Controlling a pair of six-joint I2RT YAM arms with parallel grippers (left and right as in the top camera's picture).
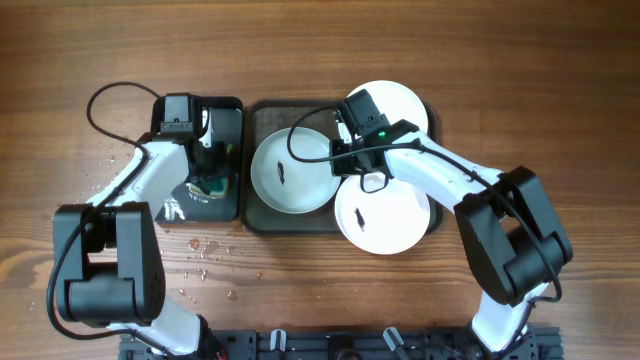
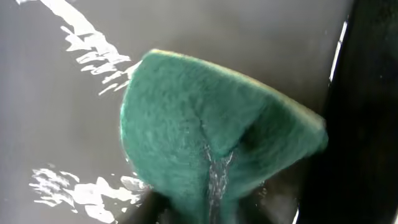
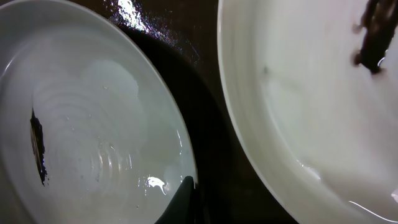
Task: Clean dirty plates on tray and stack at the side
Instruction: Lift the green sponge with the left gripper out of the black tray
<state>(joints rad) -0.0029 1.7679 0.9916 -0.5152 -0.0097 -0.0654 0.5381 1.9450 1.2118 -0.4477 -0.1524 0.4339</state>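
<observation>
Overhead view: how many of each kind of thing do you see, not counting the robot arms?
White plates: 3
Trays: 2, the big tray and the small black tray
Green sponge: 1
Total: 6

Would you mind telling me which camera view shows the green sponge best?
The left wrist view: the green sponge fills the frame, creased. Overhead shows only a small green patch; the right wrist view misses it.

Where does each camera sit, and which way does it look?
Overhead: above the table, looking straight down; both arms, left gripper, right gripper.
Left wrist: close on the pinched green sponge over the wet black tray; gripper barely visible.
Right wrist: low over two dirty plates; one fingertip shows.
Shared: overhead, right wrist: the middle plate.
</observation>
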